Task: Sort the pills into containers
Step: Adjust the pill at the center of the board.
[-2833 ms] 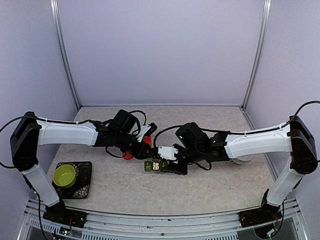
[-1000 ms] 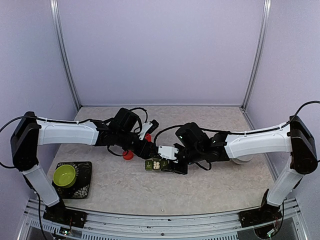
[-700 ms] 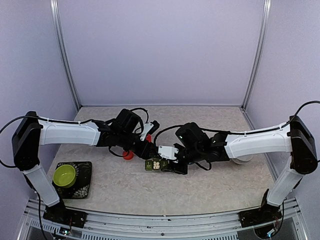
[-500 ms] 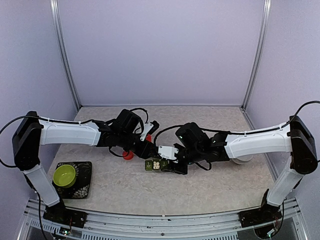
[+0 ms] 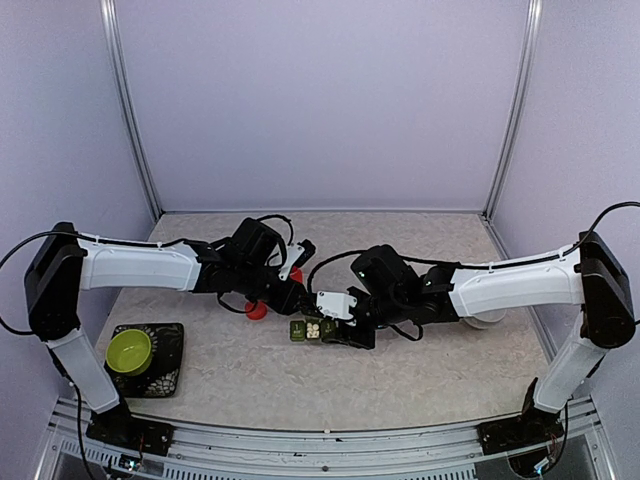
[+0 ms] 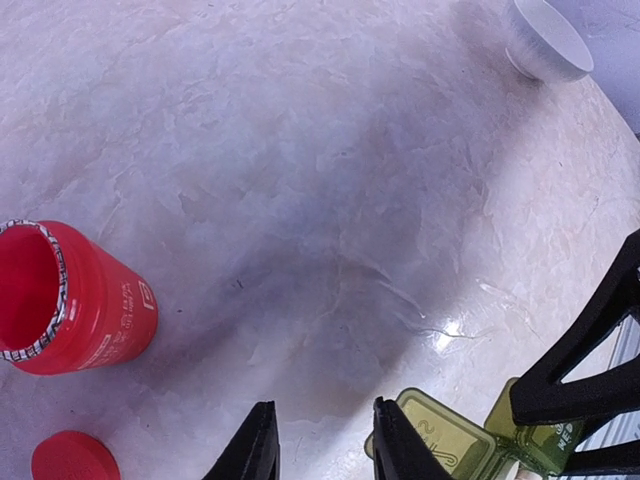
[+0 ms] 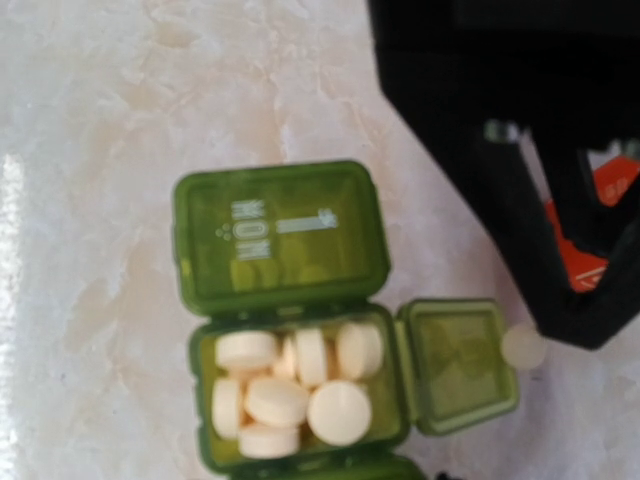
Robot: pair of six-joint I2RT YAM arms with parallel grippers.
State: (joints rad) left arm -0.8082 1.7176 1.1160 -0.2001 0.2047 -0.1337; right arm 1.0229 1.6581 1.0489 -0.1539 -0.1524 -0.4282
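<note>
The green pill box (image 7: 280,235) lies mid-table (image 5: 310,330). Its middle cell is open and heaped with whitish pills (image 7: 290,390). One loose pill (image 7: 523,347) rests on the table beside an open flap (image 7: 455,365). My right gripper (image 5: 343,328) sits at the box's right end and appears shut on it; its fingers are out of the right wrist view. My left gripper (image 6: 323,405) hovers at the box's left end, its jaws partly open, holding nothing.
An open red bottle (image 6: 80,310) and its red cap (image 6: 70,462) lie left of the left gripper. A white bowl (image 6: 545,40) stands at the right (image 5: 487,320). A lime-green bowl (image 5: 128,350) sits on a dark stand near the left arm's base.
The left gripper's jaws have widened while the arm barely shifted. The right arm and the pill box have stayed put.
</note>
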